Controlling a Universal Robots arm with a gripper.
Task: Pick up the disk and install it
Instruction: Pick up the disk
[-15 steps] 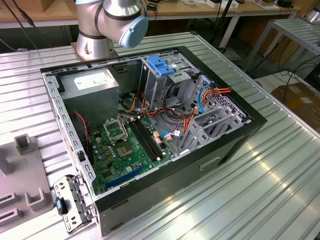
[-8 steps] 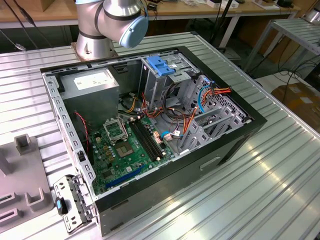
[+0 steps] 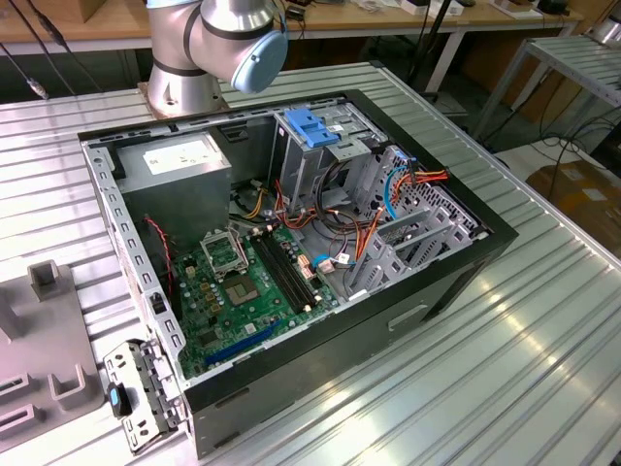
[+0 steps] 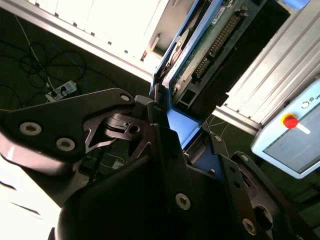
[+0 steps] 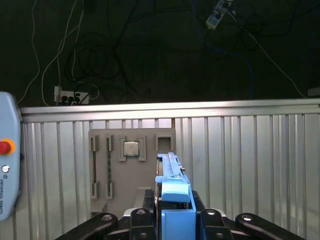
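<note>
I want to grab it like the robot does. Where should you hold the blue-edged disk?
At one blue end, pinching its two flat faces from opposite sides. The disk is thin and flat, and the gripper seems to hold it that way, the rest sticking out free.

In the exterior view the arm near the computer case is cut off at the picture's edge. So is the grey fixture beside the case. In the second wrist view the disk runs out of frame, and its near end is hidden behind the gripper.
</note>
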